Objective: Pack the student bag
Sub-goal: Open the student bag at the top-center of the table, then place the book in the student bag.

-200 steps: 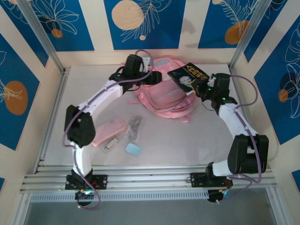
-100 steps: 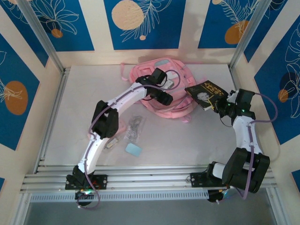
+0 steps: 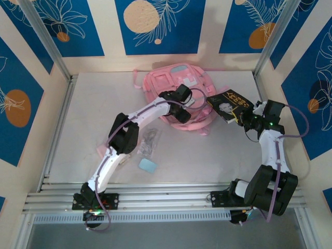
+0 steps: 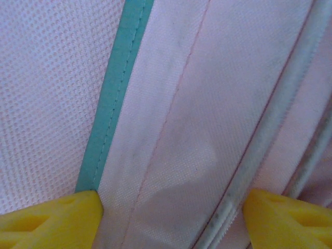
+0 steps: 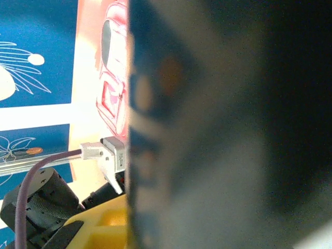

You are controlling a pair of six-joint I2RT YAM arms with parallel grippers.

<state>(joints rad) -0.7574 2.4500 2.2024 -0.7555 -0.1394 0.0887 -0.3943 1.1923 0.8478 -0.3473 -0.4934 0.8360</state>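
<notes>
My left gripper (image 4: 171,220) is spread open against the student bag (image 3: 171,83); the right gripper (image 3: 244,116) clamps a dark book (image 3: 230,102). Next, I think, the bag mouth must be opened.

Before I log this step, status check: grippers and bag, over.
Left gripper open against student bag fabric. Right gripper shut on dark booklet, beside bag. Small blue item lies well apart from bag.

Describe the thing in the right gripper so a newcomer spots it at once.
Find the pink bag at the back of the table. Beside its right edge the right gripper holds a flat book. Unlike the pale things around, it has a black cover with yellow lettering.
</notes>
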